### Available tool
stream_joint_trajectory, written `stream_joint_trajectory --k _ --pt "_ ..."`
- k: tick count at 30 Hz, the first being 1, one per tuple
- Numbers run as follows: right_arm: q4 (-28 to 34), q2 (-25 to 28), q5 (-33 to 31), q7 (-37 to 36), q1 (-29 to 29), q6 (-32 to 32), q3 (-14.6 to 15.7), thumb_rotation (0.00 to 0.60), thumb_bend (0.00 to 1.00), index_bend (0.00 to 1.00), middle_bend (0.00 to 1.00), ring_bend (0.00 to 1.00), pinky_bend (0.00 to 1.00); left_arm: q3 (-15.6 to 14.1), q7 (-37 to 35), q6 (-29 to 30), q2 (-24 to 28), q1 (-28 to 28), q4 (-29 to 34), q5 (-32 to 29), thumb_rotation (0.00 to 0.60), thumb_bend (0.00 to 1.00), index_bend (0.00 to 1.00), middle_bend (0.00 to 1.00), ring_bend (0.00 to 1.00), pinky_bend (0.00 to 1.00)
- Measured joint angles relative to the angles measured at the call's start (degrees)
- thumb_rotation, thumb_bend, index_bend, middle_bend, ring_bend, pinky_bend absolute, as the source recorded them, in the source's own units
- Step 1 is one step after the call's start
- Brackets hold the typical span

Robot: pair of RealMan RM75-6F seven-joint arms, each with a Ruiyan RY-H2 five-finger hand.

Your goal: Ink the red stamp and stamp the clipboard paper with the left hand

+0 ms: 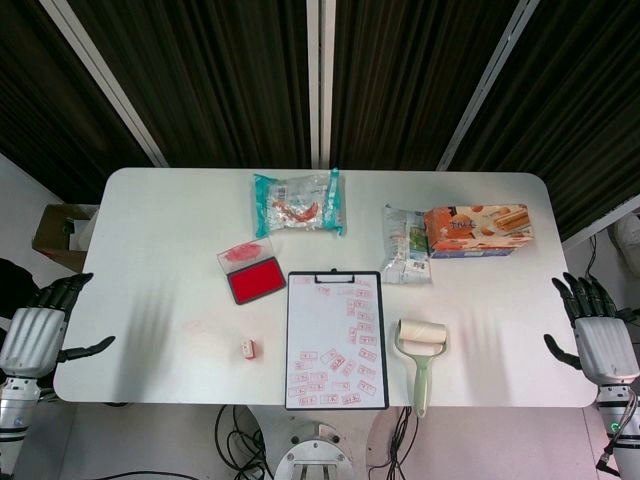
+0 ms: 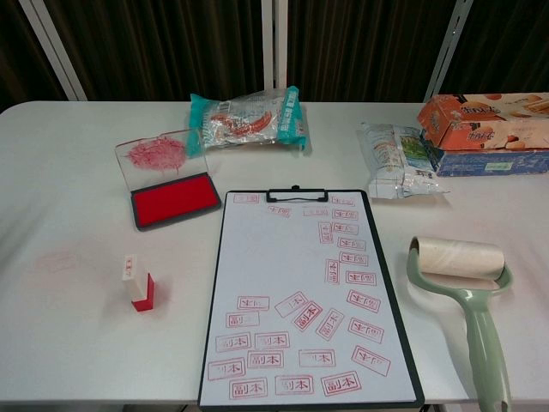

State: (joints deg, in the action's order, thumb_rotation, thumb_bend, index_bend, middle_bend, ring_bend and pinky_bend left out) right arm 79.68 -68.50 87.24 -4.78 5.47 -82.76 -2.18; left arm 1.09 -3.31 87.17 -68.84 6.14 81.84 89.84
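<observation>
The red stamp (image 1: 248, 348) (image 2: 137, 283) stands upright on the white table, left of the clipboard. An open red ink pad (image 1: 255, 279) (image 2: 174, 198) with its clear lid tilted back lies beyond the stamp. The clipboard (image 1: 337, 340) (image 2: 304, 299) holds white paper bearing several red stamp marks. My left hand (image 1: 38, 330) hangs open off the table's left edge, far from the stamp. My right hand (image 1: 597, 335) hangs open past the right edge. Neither hand shows in the chest view.
A green-handled lint roller (image 1: 421, 352) (image 2: 467, 287) lies right of the clipboard. At the back are a teal snack bag (image 1: 298, 204) (image 2: 250, 118), a clear packet (image 1: 405, 244) (image 2: 396, 160) and an orange box (image 1: 479, 229) (image 2: 487, 122). A cardboard box (image 1: 60, 232) sits beside the table's left.
</observation>
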Motion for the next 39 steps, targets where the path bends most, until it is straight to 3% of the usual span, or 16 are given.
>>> stream_joint_trajectory --k 13,15,18,23,29,39 --pt "0.15 0.4 0.42 -0.77 -0.56 -1.2 0.12 0.6 0.2 0.0 0.0 0.0 0.0 -0.51 0.02 0.64 -0.17 -0.26 -0.05 1.12 0.403 0.08 0.13 0.15 0.16 0.26" --pt "0.11 0.53 0.41 -0.98 -0.7 -1.4 0.09 0.6 0.2 0.0 0.0 0.0 0.0 -0.66 0.1 0.76 0.09 -0.03 0.14 2.0 0.451 0.09 0.14 0.15 0.16 0.26" --pt "0.17 0.61 0.4 -0.98 -0.69 -1.45 0.0 0.6 0.2 0.0 0.0 0.0 0.0 -1.04 0.09 0.87 0.37 0.68 0.25 4.25 0.599 0.13 0.17 0.17 0.18 0.32" --pt "0.8 0.82 0.5 -0.12 -0.44 -1.15 -0.03 0.6 0.2 0.0 0.0 0.0 0.0 -1.28 1.68 2.86 -0.74 2.72 -1.26 11.23 0.6 0.16 0.3 0.31 0.36 0.57" --pt "2.03 1.15 0.63 0.78 -0.12 -1.1 -0.28 0.6 0.2 0.0 0.0 0.0 0.0 -2.92 5.64 1.73 -4.8 8.29 -4.51 21.88 0.6 0.16 0.32 0.36 0.59 0.79" --pt "3.22 2.55 0.51 1.47 -0.54 -2.05 -0.52 0.6 0.2 0.0 0.0 0.0 0.0 -4.39 6.19 -4.7 -13.66 17.84 -13.68 27.67 0.6 0.17 0.31 0.34 0.81 0.96"
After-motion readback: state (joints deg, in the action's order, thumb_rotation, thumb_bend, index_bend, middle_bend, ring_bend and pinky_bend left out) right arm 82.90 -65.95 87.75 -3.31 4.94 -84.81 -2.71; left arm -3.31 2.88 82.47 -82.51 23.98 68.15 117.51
